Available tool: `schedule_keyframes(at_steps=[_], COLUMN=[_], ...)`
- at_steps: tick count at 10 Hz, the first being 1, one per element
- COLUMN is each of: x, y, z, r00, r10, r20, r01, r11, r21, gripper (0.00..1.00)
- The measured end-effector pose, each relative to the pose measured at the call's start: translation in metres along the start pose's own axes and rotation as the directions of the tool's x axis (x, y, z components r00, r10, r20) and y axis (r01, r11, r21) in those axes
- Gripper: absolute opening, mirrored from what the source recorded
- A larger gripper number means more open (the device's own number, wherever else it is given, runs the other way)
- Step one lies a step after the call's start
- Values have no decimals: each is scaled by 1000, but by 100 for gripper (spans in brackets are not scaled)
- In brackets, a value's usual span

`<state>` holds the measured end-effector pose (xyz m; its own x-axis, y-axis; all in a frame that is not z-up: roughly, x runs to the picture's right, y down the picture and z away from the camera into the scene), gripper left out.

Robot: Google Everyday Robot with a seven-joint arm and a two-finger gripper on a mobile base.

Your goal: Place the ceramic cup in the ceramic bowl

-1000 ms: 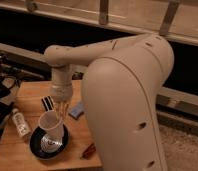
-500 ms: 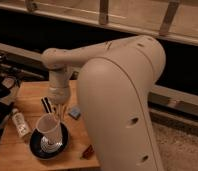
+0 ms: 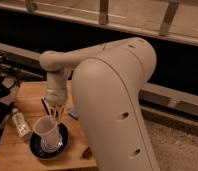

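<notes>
Cup (image 3: 46, 131) is held in the air over the bowl (image 3: 36, 148), tilted a bit, its mouth facing up and toward the hand. Bowl rests on the table (image 3: 29, 97), near the front edge, dark rim showing all round the cup's base.

Hand (image 3: 53, 113) is just above and behind the cup, at its upper right rim. Dark fingers (image 3: 45, 107) point down toward the cup's mouth. Fingers are nearly closed, with the cup's rim clamped between them.

Arm (image 3: 112, 100) comes in from the right; its big pale body fills the middle and right of the view and hides the table's right part. Wrist section slants down to the hand.

Bottle (image 3: 20, 123), small and white with a label, lies on the table left of the bowl, close to it but apart. Small grey-blue object (image 3: 73, 113) lies on the table right of the hand, partly hidden by the arm. Red item (image 3: 86, 153) is at the table's front edge, right of the bowl, next to the arm. Dark cables and gear (image 3: 2, 85) sit off the table's left side.
</notes>
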<state>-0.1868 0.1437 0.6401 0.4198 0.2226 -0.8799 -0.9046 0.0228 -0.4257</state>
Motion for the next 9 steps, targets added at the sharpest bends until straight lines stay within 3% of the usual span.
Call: schedule_keyframes(at_steps=[5, 7, 9], x=[-2, -2, -3], y=[3, 8, 8], z=[-2, 0, -1], r00=[1000, 1000, 1000], r10=[-3, -7, -4], r20=[-4, -10, -13], r01=[3, 7, 4], r11=[1000, 1000, 1000], r21=[3, 5, 3], gripper=[10, 27, 32])
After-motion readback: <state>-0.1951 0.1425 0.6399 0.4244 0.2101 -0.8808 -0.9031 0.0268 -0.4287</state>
